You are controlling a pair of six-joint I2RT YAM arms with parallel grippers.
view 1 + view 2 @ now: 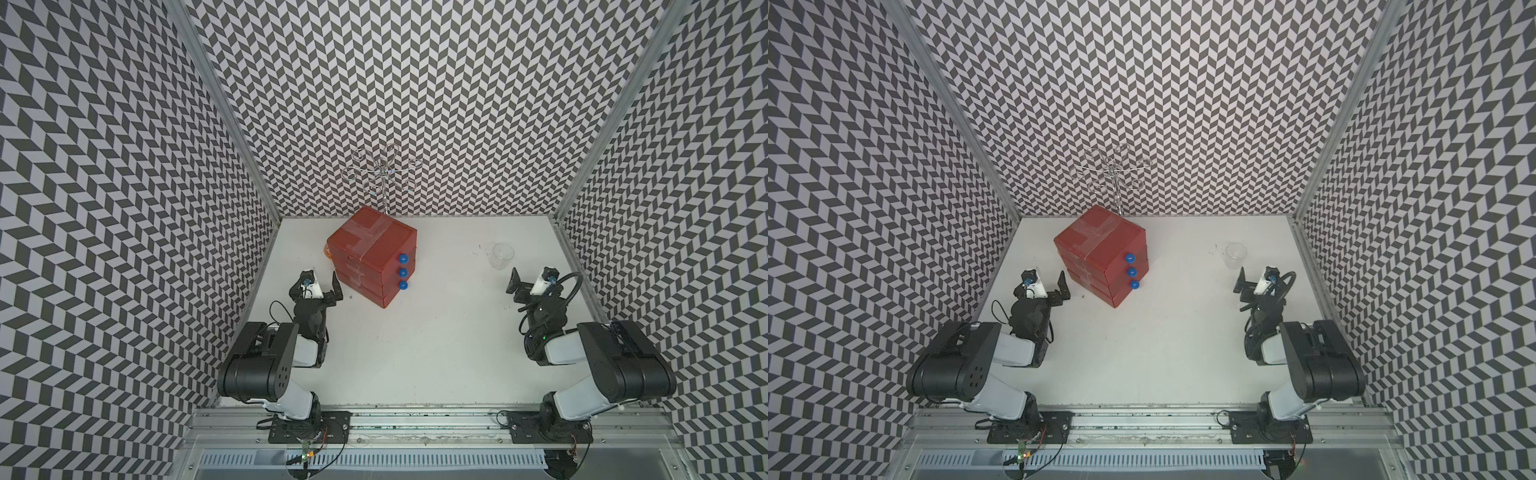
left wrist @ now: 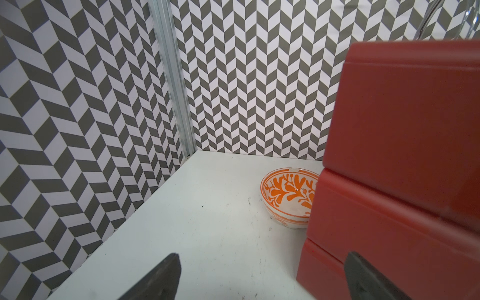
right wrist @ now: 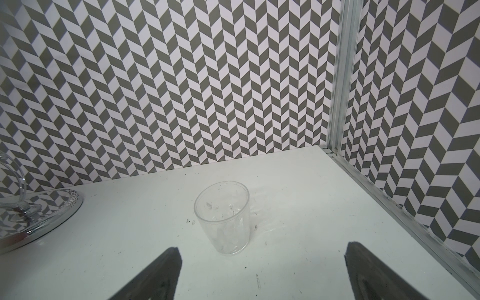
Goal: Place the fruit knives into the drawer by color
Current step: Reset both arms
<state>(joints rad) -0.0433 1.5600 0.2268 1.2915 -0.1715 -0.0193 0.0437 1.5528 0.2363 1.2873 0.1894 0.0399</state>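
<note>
One red boxy plastic cabinet of three stacked drawers [image 1: 374,257] stands on the white table [image 1: 436,332], towards the far left of centre. It is turned at an angle, so its front faces right and slightly near. Each drawer front carries one round blue knob, three in all: top [image 1: 403,258], middle [image 1: 402,272] and bottom [image 1: 403,285]. The three fronts look flush with one another. Strips of clear tape [image 1: 365,237] cross the cabinet's top.

There are two grippers. The left gripper [image 2: 262,275] sits just near and left of the cabinet, beside its unknobbed side. Its jaws are spread wide with nothing between them. In the left wrist view one dark finger [image 2: 363,278] lies against the red side of the lowest drawer; whether it touches cannot be told. The right gripper [image 3: 262,272] is at the right of the table, well apart from the cabinet. Its jaws are likewise spread wide and hold nothing.

One clear plastic cup [image 3: 223,218] stands upright just beyond the right gripper, roughly in line with the gap between its fingers. One white bowl with an orange leaf pattern [image 2: 285,197] sits on the far left side of the cabinet, partly hidden by it. One chrome wire stand with curled arms [image 1: 384,174] rises behind the cabinet, near the far wall.
</note>
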